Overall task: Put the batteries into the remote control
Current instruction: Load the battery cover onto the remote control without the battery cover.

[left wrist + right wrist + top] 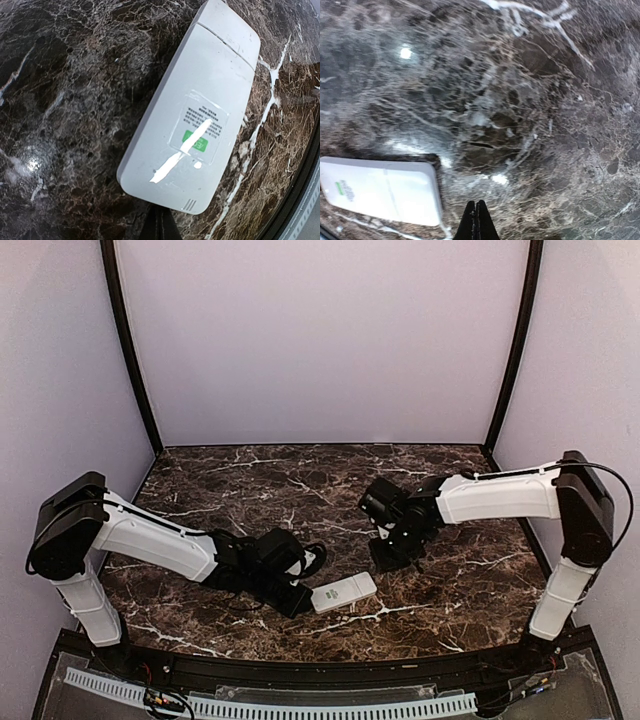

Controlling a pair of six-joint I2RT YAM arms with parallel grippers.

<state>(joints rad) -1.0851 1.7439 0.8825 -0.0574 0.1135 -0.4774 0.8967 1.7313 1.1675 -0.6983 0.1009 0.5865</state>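
remote control (200,100) lies just beyond left gripper (159,220)

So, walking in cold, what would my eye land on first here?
The white remote control, lying near the front edge of the dark marbled table with a green-marked label facing up. The left pincer, shut, sits right at its end. The right pincer, also shut, is a little farther back on the right.
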